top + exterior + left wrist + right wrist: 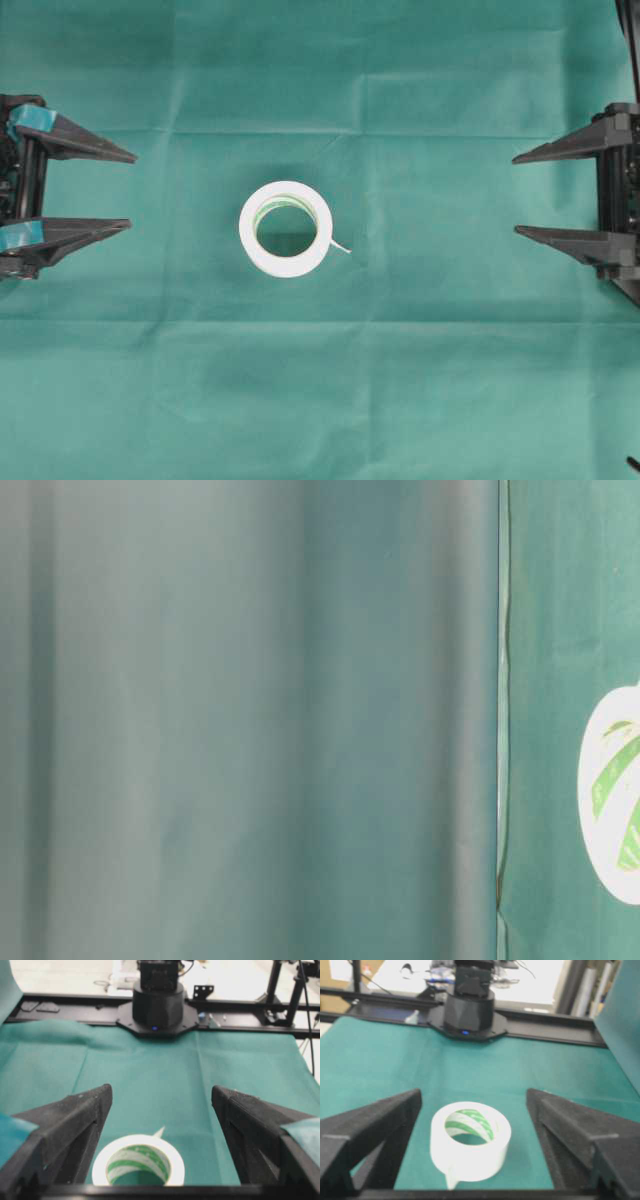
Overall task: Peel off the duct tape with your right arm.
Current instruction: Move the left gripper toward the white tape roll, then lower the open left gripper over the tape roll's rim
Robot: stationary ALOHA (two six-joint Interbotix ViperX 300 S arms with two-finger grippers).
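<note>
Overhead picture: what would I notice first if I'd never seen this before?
First, the small white ring-shaped duct tape roll, lying flat in the middle of the green cloth, with a thin loose strip poking out toward the right. Then the two black pincers at the edges: the left pincer and the right pincer, both wide open, pointing at the roll without touching it.

Left arm [35,190] and right arm [600,205] at opposite edges, level, facing inward, jaws wide apart.

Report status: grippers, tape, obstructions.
Left gripper open, right gripper open, both empty. Duct tape flat on green cloth, untouched. Nothing between.
</note>
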